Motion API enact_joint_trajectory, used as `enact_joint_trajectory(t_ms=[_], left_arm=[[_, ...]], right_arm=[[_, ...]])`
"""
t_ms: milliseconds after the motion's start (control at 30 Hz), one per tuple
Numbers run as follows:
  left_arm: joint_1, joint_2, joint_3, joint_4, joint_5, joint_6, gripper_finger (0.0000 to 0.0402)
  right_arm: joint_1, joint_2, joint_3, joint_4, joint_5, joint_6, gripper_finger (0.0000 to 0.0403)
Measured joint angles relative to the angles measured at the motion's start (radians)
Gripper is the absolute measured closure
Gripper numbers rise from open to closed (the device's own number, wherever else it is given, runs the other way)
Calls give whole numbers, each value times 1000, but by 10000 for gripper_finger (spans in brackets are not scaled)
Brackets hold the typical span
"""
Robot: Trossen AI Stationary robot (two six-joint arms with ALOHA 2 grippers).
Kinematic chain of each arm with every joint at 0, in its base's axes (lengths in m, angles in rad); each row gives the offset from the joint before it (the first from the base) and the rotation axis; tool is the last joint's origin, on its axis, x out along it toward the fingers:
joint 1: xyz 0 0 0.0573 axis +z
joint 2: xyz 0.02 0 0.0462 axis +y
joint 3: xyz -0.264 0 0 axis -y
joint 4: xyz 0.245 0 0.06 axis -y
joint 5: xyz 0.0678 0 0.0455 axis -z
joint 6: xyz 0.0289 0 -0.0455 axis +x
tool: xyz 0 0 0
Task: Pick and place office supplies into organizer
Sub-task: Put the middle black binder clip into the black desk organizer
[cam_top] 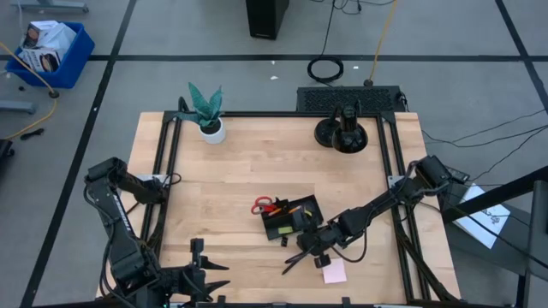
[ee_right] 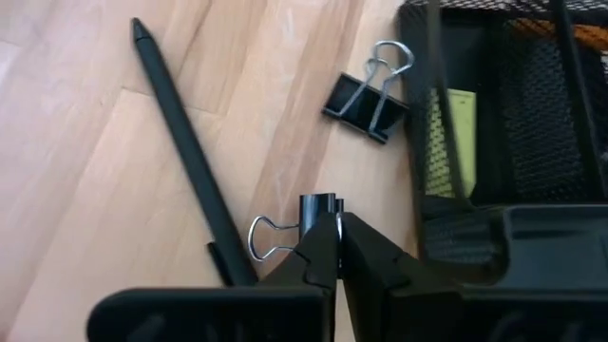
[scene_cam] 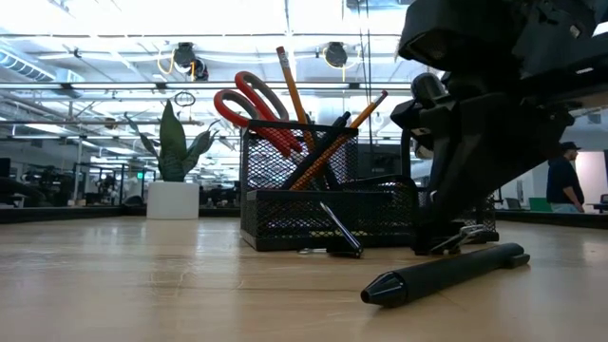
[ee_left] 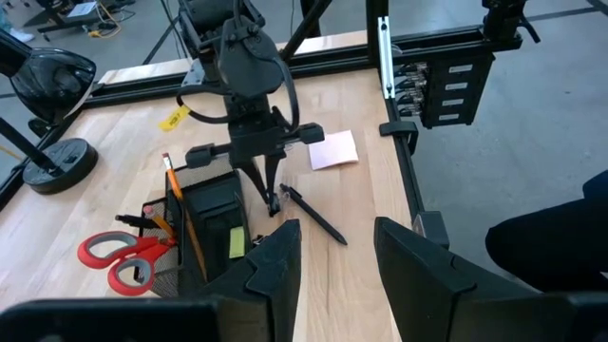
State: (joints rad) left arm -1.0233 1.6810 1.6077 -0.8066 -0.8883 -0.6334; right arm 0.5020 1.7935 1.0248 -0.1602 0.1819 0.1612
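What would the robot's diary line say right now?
right tool: shut on binder clip | beside organizer | black pen: on table | left tool: waiting

Right end effector (ee_right: 334,242) closed low; left end effector (ee_left: 337,261) parted.

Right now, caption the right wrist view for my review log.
Right gripper shut on a binder clip, beside a black pen and the mesh organizer.

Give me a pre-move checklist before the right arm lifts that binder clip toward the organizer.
1. Right pincer shut on the binder clip: ok.
2. Clip clear of the black pen beside it: cannot tell, they lie very close.
3. Second binder clip out of the way, lying apart by the organizer: ok.
4. Organizer upright with scissors and pencils already in it: ok.
5. Left pincer parked at the table's near edge, clear of the path: ok.
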Motion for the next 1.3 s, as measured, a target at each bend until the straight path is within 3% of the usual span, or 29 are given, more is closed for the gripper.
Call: enact_joint_trajectory(t_ms=[333,500,767,900,1300], left_arm=[[0,0,0,0,0,0,261],[0,0,0,0,0,0,261],[0,0,0,-2,0,1,261],[0,0,0,-4,0,3,261],[0,0,0,-4,0,3,261]], right_arm=[[34,-30,31,-20,7,-9,402],[64,-69,77,-92,75,-16,403],[139,-169,183,-180,89,-16,403],[179,-224,229,-228,159,-16,403],[204,-284,243,-235,188,-39,403]])
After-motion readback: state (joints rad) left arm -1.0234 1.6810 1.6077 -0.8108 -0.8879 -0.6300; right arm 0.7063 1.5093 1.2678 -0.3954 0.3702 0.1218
